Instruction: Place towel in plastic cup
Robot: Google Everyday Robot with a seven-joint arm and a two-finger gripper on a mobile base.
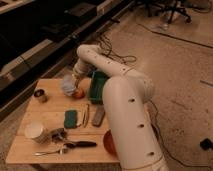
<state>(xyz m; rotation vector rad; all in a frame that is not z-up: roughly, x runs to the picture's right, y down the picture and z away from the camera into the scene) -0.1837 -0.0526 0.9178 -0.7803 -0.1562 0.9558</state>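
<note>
While the gripper (75, 79) hangs over the far left of the table (52, 106), closed on what looks like the towel (67, 86), the cloth dangles just left of the apple (79, 93). I can make out the white cup; it sits at the near left of the table, away from the towel.

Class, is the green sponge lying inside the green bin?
No; the sponge lies on the table, while the gripper is at the towel by the apple.

End effector (75, 80) with towel (67, 86) over far side of table (30, 150), apple (79, 93) just beside, can (40, 95) leftward.
</note>
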